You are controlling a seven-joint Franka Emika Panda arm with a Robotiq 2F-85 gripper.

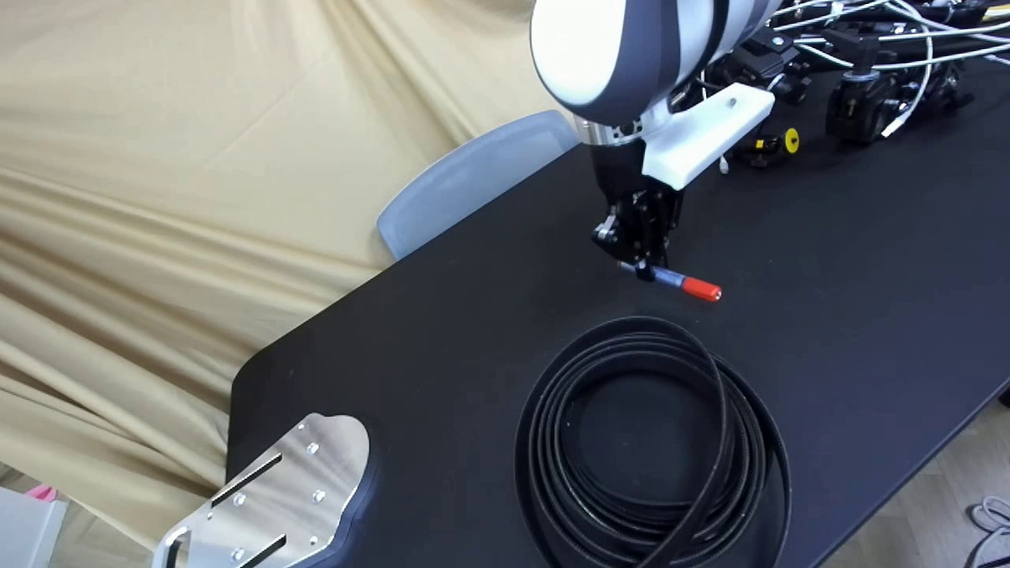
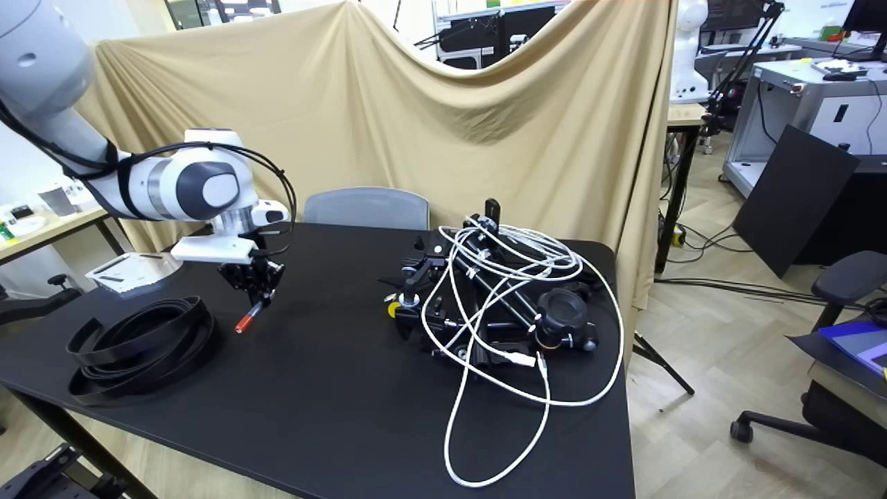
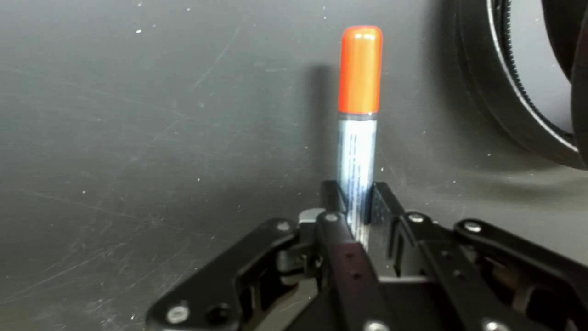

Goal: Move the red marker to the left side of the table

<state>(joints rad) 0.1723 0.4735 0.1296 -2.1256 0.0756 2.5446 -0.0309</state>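
The red marker has a blue-grey barrel and a red cap; it shows in both exterior views [image 1: 700, 289] [image 2: 244, 323] and in the wrist view [image 3: 359, 92]. My gripper is shut on its barrel, as both exterior views [image 1: 644, 270] [image 2: 262, 299] and the wrist view [image 3: 356, 197] show. Both fingers touch the barrel's sides, and the red cap sticks out beyond the fingertips. The barrel's rear end is partly hidden by the fingers. The marker lies roughly level, and its shadow falls beside it on the black table [image 1: 442, 339] [image 2: 332, 395] [image 3: 183, 115]; it appears slightly above the top.
A coiled black cable [image 1: 544, 442] [image 2: 104, 357] [image 3: 477, 69] lies close beside the marker. A silver metal plate [image 1: 331, 450] [image 2: 135, 272] is at a table end. Black tripod gear [image 2: 561, 312] with white cables lies toward the opposite end. A pale blue chair back [image 1: 473, 181] stands at the edge.
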